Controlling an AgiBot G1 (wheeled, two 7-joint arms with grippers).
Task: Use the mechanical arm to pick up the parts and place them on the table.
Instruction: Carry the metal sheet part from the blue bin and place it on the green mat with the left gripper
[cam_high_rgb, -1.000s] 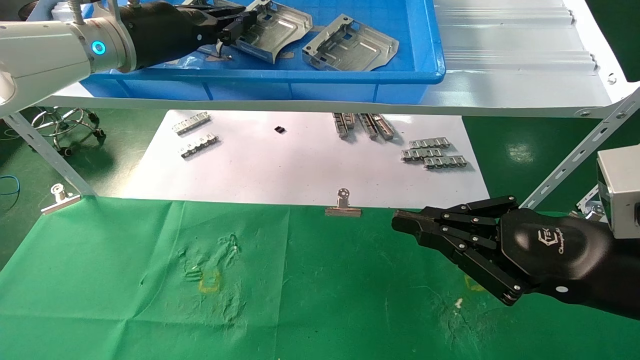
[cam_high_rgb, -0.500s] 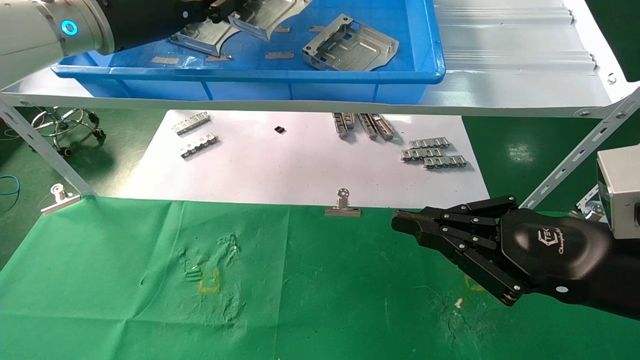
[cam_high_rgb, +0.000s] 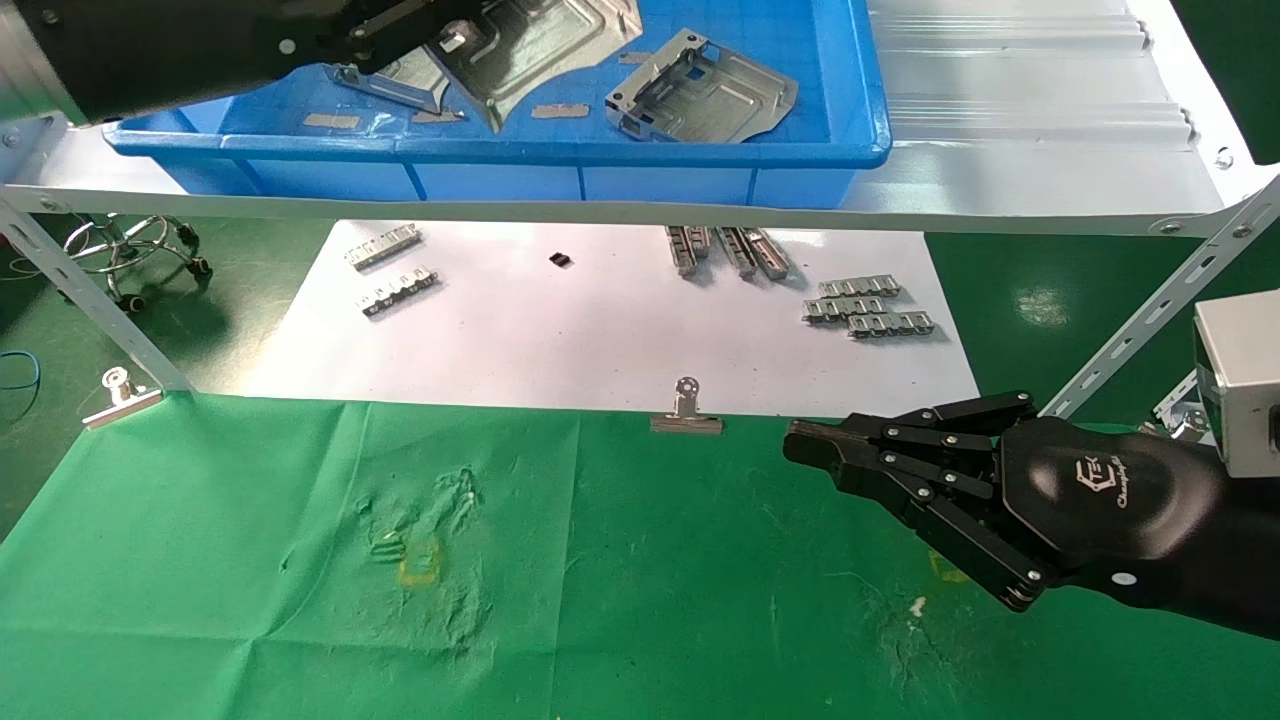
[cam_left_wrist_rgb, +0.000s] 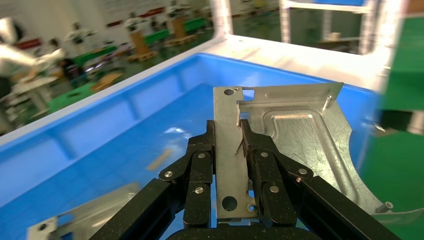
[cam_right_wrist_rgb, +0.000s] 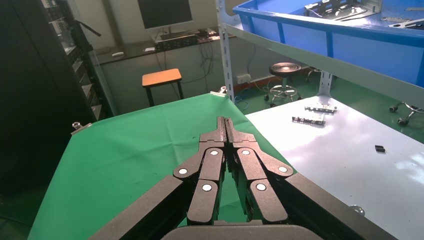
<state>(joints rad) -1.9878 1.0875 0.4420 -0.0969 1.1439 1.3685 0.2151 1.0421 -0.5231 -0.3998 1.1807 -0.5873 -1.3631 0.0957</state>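
My left gripper (cam_high_rgb: 440, 25) is shut on the rim of a silver sheet-metal part (cam_high_rgb: 540, 45) and holds it in the air above the blue bin (cam_high_rgb: 600, 150). In the left wrist view the fingers (cam_left_wrist_rgb: 200, 160) clamp the part's flat rim (cam_left_wrist_rgb: 227, 150). A second part (cam_high_rgb: 700, 95) lies in the bin, and a third (cam_high_rgb: 395, 75) lies partly hidden under my left hand. My right gripper (cam_high_rgb: 800, 440) is shut and empty, parked high over the green table (cam_high_rgb: 250, 520) at the right; the right wrist view shows it too (cam_right_wrist_rgb: 225, 122).
The bin stands on a pale metal shelf (cam_high_rgb: 1000, 130) on slanted struts. Below it a white sheet (cam_high_rgb: 600, 330) holds several small linked strips (cam_high_rgb: 865, 305). Binder clips (cam_high_rgb: 686, 410) pin the cloth edge. A grey box (cam_high_rgb: 1240, 380) is at the right.
My left gripper has lifted the part out of the bin and pulled it up and to the left, nearer to the camera. The right arm has not moved.
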